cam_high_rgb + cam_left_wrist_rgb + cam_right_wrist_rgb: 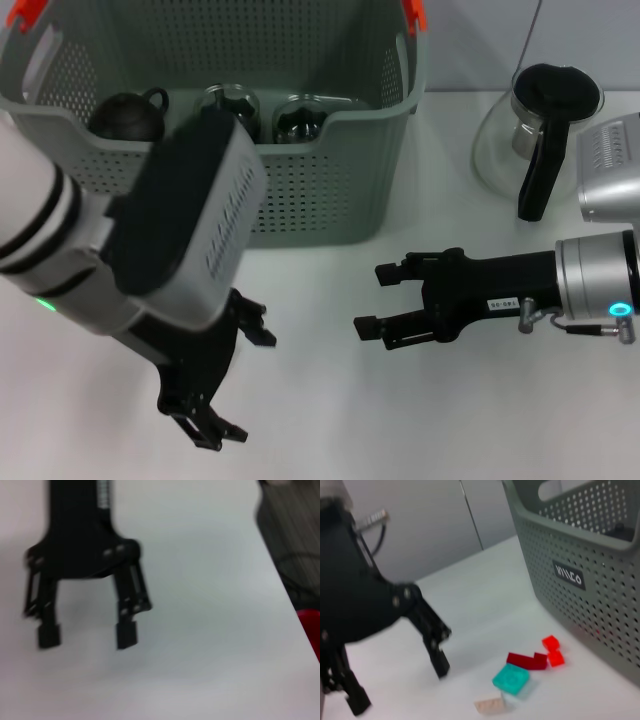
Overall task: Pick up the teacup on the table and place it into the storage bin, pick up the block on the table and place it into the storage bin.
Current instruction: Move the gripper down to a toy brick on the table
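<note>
grey-green perforated storage bin (330, 190), orange-red clips

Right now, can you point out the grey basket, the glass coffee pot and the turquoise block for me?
storage bin (330, 190): head view, on its perforated front wall.
glass coffee pot (545, 160): head view, on its black handle.
turquoise block (511, 678): right wrist view, on its studded top face.
</note>
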You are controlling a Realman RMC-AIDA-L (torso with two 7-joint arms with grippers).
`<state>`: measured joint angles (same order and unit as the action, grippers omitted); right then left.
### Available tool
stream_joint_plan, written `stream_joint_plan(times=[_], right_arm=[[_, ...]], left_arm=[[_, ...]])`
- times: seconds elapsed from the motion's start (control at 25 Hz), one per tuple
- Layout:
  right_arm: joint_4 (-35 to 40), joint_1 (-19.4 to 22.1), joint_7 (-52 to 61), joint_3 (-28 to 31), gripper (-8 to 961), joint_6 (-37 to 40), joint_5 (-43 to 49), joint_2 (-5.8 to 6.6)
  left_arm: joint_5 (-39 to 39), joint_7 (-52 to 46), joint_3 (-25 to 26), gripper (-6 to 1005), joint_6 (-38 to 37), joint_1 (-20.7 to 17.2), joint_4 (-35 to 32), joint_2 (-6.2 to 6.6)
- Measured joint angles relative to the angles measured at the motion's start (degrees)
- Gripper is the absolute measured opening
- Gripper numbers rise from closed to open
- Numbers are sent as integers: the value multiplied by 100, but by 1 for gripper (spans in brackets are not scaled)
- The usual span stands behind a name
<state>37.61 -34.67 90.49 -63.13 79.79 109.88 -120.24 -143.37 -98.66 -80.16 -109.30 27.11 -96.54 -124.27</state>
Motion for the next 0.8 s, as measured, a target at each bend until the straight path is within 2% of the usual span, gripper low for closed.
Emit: stream_joint_plan(times=[0.2,0.24,0.52,0.8], right_arm=[[-216,-13,-94,-44,924,14,-247,-5],[-239,-16,-94,-51,923,24,-271,-7],[-253,27,-90,-48,915,64,-299,3],[-253,89,-106,49,914,-1,-281,46]], left_arm=[[-351,654,-300,913,137,299,464,26],[-550,904,-445,911,206,450,691,24],[-1178,1219,-937,896,708,772,1332,12],[-1399,1340,-1006,866,1121,1231,2122,23]])
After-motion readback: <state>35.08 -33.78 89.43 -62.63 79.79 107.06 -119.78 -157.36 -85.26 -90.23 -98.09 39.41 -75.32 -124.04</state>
